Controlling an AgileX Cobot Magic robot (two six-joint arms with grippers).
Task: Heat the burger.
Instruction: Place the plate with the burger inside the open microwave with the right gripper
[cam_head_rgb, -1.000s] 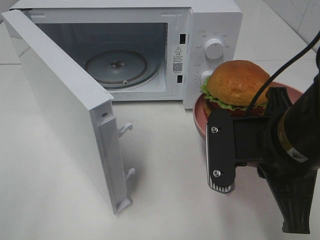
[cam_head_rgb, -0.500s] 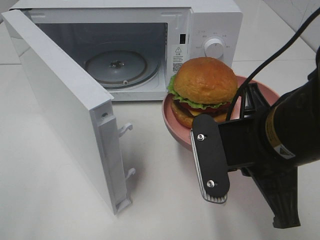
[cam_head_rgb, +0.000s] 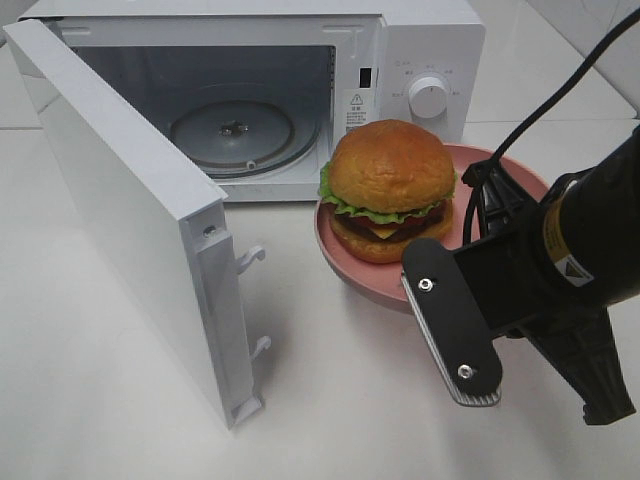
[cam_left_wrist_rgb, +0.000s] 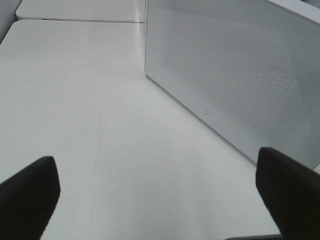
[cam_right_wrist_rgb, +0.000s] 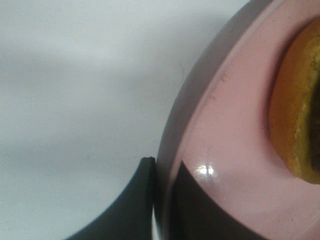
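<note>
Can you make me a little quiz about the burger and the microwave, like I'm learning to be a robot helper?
1. True or false: the door of the microwave is shut.
2. The burger sits on: A) a pink plate, B) the glass turntable, C) the tabletop.
3. Fill in: the fingers of the right gripper pinch the plate's ____.
Key: 1 false; 2 A; 3 rim.

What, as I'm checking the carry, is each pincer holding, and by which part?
Right pincer clamps the pink plate by its rim, burger on it; left pincer is open, empty.
</note>
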